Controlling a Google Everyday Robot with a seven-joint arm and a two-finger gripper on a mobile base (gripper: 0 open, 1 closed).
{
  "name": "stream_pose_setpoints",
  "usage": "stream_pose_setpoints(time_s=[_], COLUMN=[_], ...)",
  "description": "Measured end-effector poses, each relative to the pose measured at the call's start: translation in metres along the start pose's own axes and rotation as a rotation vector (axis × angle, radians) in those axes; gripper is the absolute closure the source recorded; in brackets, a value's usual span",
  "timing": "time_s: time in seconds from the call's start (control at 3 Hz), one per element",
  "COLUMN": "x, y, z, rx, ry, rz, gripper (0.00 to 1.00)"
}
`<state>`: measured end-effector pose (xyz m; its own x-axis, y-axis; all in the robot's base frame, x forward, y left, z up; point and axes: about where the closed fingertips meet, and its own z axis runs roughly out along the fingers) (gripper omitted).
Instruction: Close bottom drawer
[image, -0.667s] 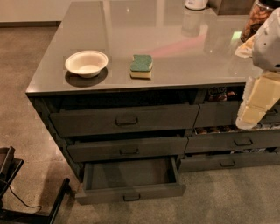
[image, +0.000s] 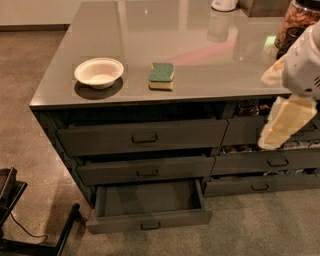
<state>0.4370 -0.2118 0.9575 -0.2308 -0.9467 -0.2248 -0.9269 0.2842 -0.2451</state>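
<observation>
The bottom drawer (image: 149, 219) is the lowest of the wide dark grey stack. It stands pulled out, its empty inside showing, with a small centre pull on its slim front. The two taller wide drawers (image: 144, 137) above it sit slightly out. My gripper (image: 284, 124) shows as a cream-coloured piece under the white arm (image: 305, 65) at the right edge. It hangs in front of the narrower right stack, well above and to the right of the bottom drawer, touching nothing that I can see.
A white bowl (image: 98, 72) and a green-and-yellow sponge (image: 161, 76) lie on the grey countertop (image: 210, 55). A jar (image: 300, 20) stands at the back right. The narrower drawers (image: 270, 162) are partly open with contents. A black frame (image: 20, 220) stands on the floor at the lower left.
The arm and gripper have shifted very slightly down and to the left. The bottom drawer stands out just as far as before.
</observation>
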Motion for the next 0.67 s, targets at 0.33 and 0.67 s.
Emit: stream_pose_setpoints(time_s=[0.33,0.67], x=[0.004,0.012], y=[0.017,0.048], z=[0.051,0.121], rx=[-0.043,-0.147], ry=[-0.009,-0.015], rz=[0.019,0.068], gripper=[0.42,0.65])
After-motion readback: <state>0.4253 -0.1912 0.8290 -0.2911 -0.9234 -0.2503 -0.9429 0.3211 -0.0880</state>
